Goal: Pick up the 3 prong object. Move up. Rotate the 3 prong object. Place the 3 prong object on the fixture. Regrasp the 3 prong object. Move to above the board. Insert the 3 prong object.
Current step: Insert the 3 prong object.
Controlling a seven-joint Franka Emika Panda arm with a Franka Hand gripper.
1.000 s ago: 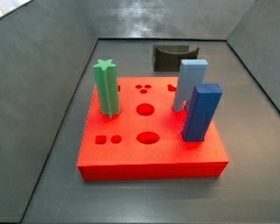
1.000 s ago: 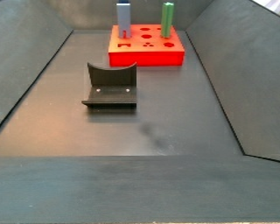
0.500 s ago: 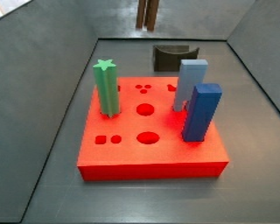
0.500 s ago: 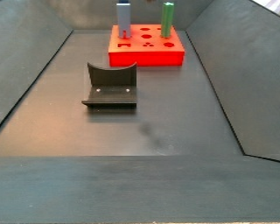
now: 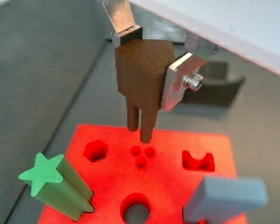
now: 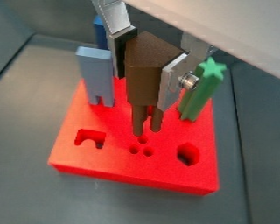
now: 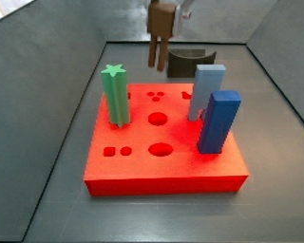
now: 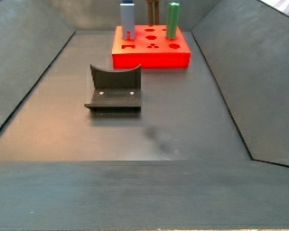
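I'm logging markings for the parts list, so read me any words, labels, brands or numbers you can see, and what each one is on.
None: no readable text shows on the board, the 3 prong object held in the claw above it, the fixture, or the pegs.

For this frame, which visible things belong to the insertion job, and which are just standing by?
In the job:
3 prong object, held prongs-down in the gripper above the board
board
fixture, standing bare on the floor

Standing by:
green star post
two blue blocks in the board
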